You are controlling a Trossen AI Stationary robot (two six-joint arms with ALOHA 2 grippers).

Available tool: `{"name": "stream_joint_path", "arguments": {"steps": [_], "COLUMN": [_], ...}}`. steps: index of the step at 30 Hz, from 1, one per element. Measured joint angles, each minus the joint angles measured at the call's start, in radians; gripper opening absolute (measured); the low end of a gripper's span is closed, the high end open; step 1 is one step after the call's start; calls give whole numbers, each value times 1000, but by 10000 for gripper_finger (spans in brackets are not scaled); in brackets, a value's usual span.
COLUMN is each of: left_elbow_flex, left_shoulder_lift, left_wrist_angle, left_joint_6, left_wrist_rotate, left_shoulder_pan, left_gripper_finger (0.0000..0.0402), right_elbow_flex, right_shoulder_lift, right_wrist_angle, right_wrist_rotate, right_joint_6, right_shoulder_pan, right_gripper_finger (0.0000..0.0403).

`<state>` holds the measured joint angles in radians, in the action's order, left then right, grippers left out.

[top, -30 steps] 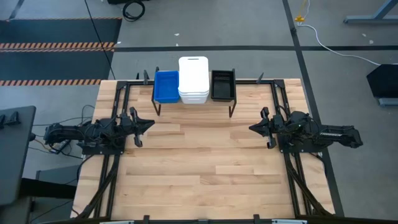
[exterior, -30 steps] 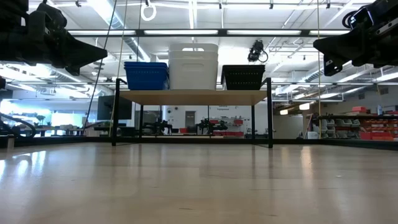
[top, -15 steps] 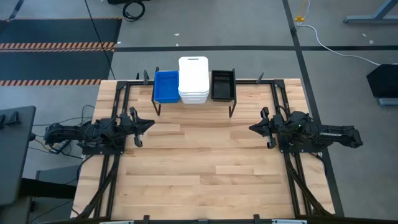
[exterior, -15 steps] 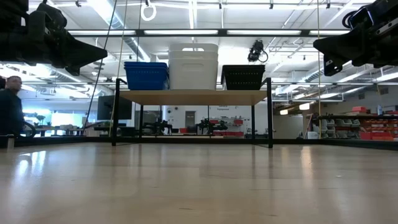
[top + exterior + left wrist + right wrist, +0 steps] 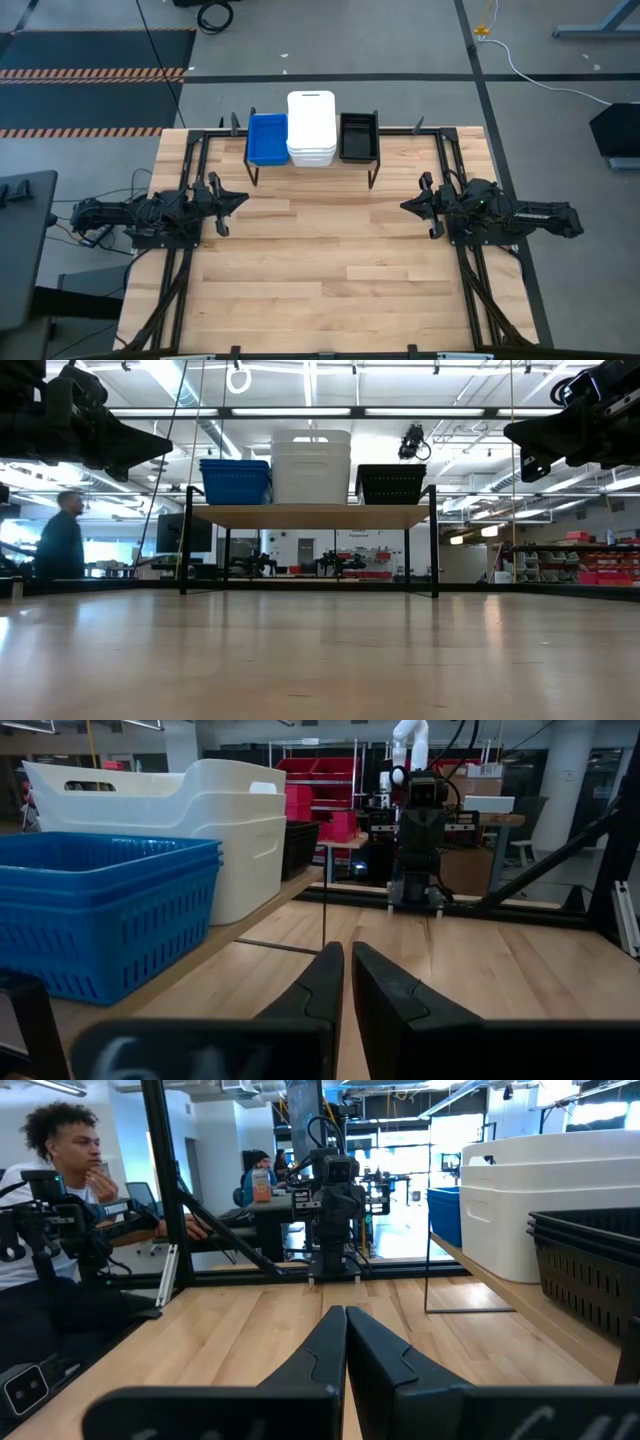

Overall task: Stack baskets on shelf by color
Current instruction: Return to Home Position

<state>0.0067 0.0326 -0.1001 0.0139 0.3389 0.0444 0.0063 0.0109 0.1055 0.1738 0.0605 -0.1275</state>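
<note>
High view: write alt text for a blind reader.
Three stacks of bins stand side by side on the shelf: blue, white, black, left to right. The left gripper and right gripper hang shut and empty at the sides of the table.

Grey floor (image 5: 400,50) surrounds the wooden counter (image 5: 320,270), a hazard-striped black mat (image 5: 90,50) lying well apart from the left jaws. Ceiling lights (image 5: 190,385) glow overhead. Red storage bins (image 5: 320,795) stand far ahead of the left jaws; a person (image 5: 60,1170) sits well aside of the right jaws.

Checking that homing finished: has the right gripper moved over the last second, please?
No. The right gripper keeps its spot relative to the shelf in the high view.
</note>
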Motion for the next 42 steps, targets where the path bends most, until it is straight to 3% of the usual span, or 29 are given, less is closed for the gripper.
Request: {"name": "stream_joint_path", "arguments": {"steps": [42], "left_elbow_flex": [0], "left_shoulder_lift": [0], "left_wrist_angle": [0], "left_joint_6": [0], "left_wrist_rotate": [0], "left_shoulder_pan": [0], "left_gripper_finger": [33], "right_elbow_flex": [0], "right_shoulder_lift": [0], "right_wrist_angle": [0], "right_wrist_rotate": [0], "right_joint_6": [0], "right_shoulder_pan": [0], "right_gripper_finger": [18]}}
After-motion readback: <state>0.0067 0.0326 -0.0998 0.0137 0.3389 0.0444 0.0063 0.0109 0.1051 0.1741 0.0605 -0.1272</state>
